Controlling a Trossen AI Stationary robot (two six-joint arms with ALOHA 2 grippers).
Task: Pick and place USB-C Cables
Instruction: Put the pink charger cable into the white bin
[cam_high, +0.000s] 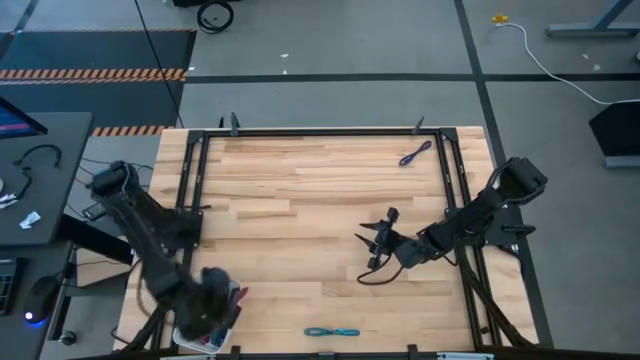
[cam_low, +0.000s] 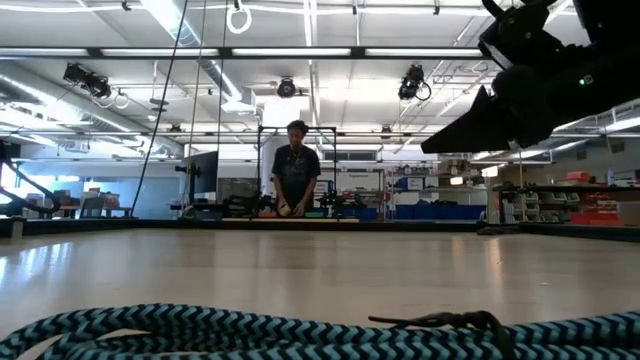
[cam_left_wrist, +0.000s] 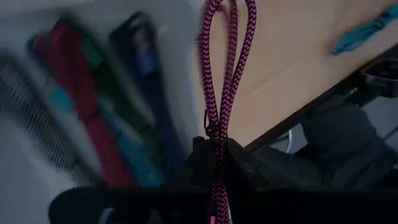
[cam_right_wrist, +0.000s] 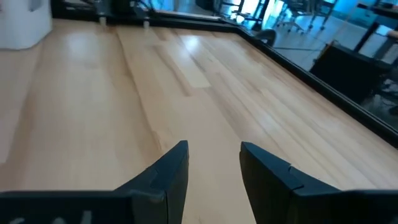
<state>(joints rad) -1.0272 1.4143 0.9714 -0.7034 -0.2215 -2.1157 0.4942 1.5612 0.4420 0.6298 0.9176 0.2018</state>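
My left gripper (cam_high: 222, 303) is at the table's near left corner, above the white tray (cam_high: 190, 341), and is shut on a magenta USB-C cable (cam_left_wrist: 224, 68). In the left wrist view the tray (cam_left_wrist: 37, 25) holds several blurred cable bundles (cam_left_wrist: 93, 124): red, green, blue, teal and grey. A teal cable (cam_high: 332, 331) lies flat by the near edge and fills the low view's foreground (cam_low: 250, 333). A purple cable (cam_high: 415, 152) lies near the far right corner. My right gripper (cam_right_wrist: 214, 165) hangs open over bare wood right of centre (cam_high: 385, 238). My left gripper pinches the magenta cable between its two fingers at the tie of the folded bundle (cam_left_wrist: 217, 138). The fingers lie along the cable. Its looped end (cam_left_wrist: 225, 25) sticks out past the fingertips, over the tray's edge and the tabletop; whether it touches the tray I cannot tell.
A black frame rail (cam_high: 320, 131) runs around the tabletop. Thin loose black wires (cam_high: 375, 268) trail by my right gripper. Bare wood lies open in the middle of the table (cam_high: 300, 220). A person (cam_low: 295, 180) stands far behind the table in the low view.
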